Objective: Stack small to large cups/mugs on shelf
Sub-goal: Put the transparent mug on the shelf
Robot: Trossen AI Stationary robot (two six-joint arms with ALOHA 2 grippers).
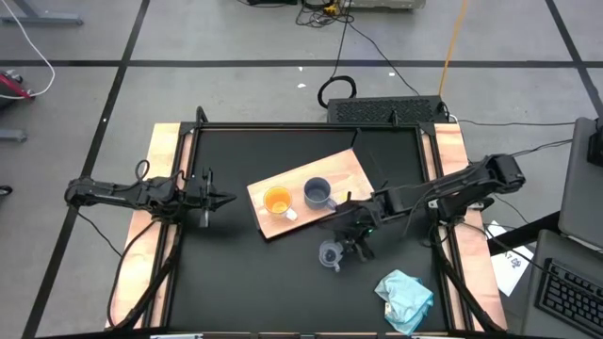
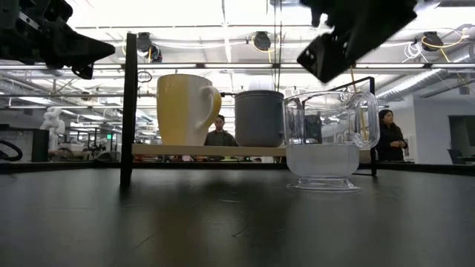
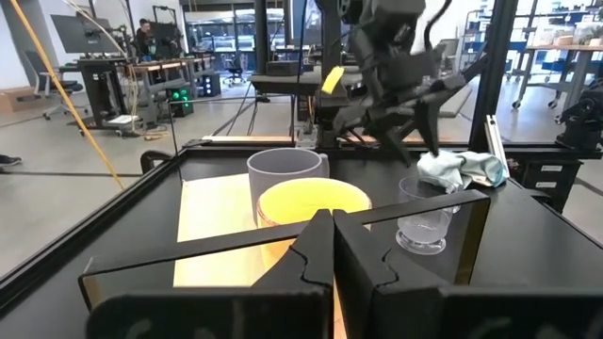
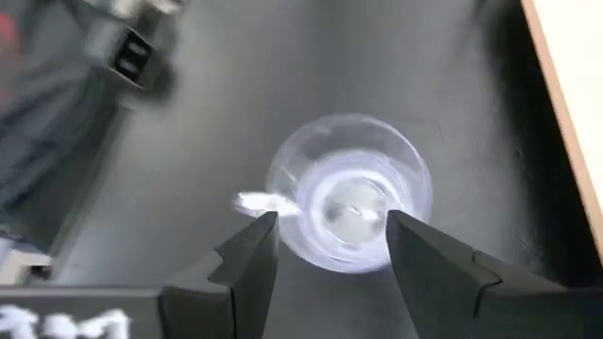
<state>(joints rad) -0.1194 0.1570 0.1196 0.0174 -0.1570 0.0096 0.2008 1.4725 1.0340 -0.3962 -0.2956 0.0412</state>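
Note:
The clear glass cup [image 1: 330,255] stands upright on the black tabletop, near of the light-wood shelf board [image 1: 353,169]. The orange mug [image 1: 277,201] and the blue-grey mug [image 1: 317,193] stand upright side by side on the board. My right gripper [image 4: 332,226] is open and points down above the glass cup [image 4: 349,193], one finger over each side. In the low view it hangs clear above the cup's rim [image 2: 326,96]. My left gripper [image 1: 221,199] is shut and empty, hovering left of the board and pointing toward the orange mug [image 3: 311,202].
A pale teal cloth [image 1: 405,297] lies crumpled at the near right of the table. The board's edge [image 4: 565,94] runs close by the glass cup. A black frame borders the tabletop [image 1: 283,126]. People stand in the room beyond [image 2: 390,133].

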